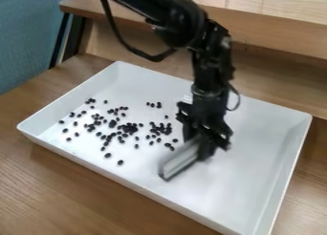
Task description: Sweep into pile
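Wooden table (70,191); wooden ledge (275,32) behind; blue fabric (28,36) upper left.

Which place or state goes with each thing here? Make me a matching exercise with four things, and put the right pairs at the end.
Things:
1. White tray
2. Black beans
3. Sweeping tool
4. Blue surface

Places and states:
A. Tilted, inside the tray, right of the scattered pieces
B. At the picture's upper left corner
C. On the wooden table
D. Many and spread out, not one pile

Right pairs: 1-C, 2-D, 3-A, 4-B
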Action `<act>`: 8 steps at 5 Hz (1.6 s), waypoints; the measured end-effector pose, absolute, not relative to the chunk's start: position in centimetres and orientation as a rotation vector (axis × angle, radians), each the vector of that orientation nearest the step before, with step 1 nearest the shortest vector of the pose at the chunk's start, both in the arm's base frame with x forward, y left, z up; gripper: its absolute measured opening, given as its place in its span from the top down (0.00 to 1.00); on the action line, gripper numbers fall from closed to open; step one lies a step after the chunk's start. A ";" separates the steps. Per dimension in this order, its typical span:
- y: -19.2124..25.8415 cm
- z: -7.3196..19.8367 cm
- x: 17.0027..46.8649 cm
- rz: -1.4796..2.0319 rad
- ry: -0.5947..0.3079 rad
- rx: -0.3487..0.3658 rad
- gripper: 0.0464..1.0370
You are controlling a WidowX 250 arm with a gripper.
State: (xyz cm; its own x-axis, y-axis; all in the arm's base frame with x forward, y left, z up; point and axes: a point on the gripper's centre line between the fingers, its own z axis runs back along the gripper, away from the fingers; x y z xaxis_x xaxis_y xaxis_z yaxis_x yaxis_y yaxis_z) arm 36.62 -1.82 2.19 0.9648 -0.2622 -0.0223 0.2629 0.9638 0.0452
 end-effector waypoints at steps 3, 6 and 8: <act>5.8 2.0 37.3 -0.122 0.007 0.035 0.65; 9.9 2.0 36.6 -0.049 0.003 0.028 0.65; 12.2 2.0 36.5 -0.110 0.012 0.067 0.65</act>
